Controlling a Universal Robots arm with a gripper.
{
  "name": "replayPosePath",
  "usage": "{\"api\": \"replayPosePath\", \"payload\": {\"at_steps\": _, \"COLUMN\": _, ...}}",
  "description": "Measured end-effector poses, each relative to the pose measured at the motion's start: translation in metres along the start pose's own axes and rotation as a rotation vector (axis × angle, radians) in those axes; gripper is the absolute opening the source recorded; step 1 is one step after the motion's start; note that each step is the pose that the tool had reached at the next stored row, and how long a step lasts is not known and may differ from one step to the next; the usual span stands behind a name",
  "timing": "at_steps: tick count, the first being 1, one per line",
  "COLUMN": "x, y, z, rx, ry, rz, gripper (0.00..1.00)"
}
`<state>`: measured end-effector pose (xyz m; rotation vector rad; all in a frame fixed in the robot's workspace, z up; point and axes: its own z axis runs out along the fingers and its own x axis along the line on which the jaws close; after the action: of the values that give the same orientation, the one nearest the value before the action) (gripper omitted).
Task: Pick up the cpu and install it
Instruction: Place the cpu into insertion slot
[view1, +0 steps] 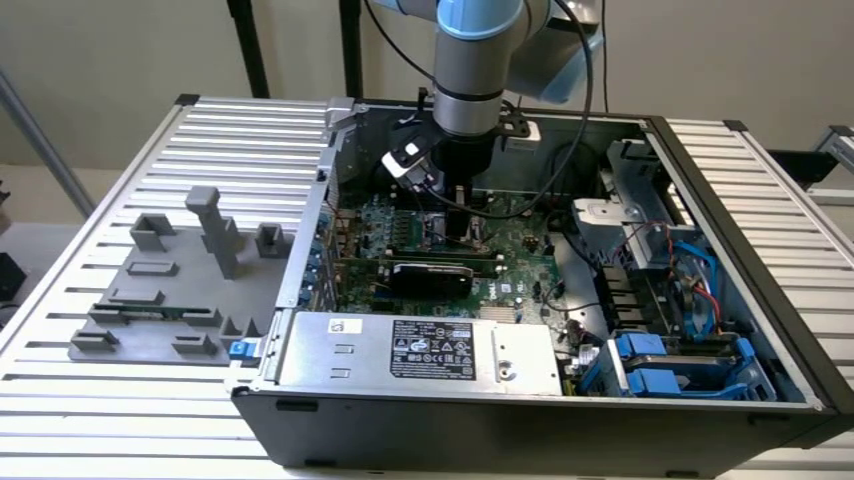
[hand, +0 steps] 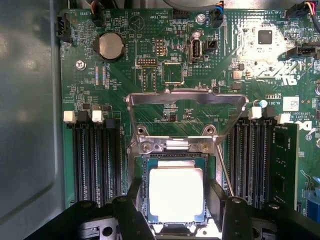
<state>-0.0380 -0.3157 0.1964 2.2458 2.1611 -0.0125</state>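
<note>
**Cpu in the socket, tool spread around it, load frame up**

Exterior view: the arm reaches straight down into the open computer case (view1: 534, 430), which lies on the slotted counter (view1: 80, 420). The tool (view1: 458, 215) hangs low over the motherboard (view1: 514, 285), and a loose black cable (view1: 567, 170) loops just beside the wrist above it. The silver power supply (view1: 427, 350) lies well apart from the tool. A grey fixture block (view1: 174, 300) sits on the counter outside the case.

Wrist view: the cpu (hand: 176, 190) lies flat in the socket (hand: 144, 162), directly between the tool's fingers (hand: 134, 194). The tool stands wide, with one finger on each side of the chip and just beside its rim. I judge that it straddles the chip rather than clamps it. The load frame (hand: 187, 97) is raised just beyond the cpu from the tool, and its thin lever (hand: 227, 177) runs close past one finger. Memory slots (hand: 95, 160) flank the tool on both sides.

What could go wrong: the fingers sit so close to the chip's rim that any sideways drift of the tool could nudge or tip the cpu. That would scrape the socket contacts beneath it. If a corner of the chip rides on the socket wall, pressure from above would bend those contacts. The lever beside the finger could snag, and the cable by the wrist could catch on the case.
</note>
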Motion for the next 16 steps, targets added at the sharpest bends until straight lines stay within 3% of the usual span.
{"api": "replayPosePath", "payload": {"at_steps": 11, "x": 0.0001, "y": 0.0000, "z": -0.0002, "rx": -0.0001, "ry": 0.0011, "rz": -0.002, "gripper": 0.62}}
{"api": "replayPosePath", "payload": {"at_steps": 16, "x": 0.0002, "y": 0.0000, "z": -0.0002, "rx": 0.0001, "ry": 0.0044, "rz": -0.002, "gripper": 0.62}}
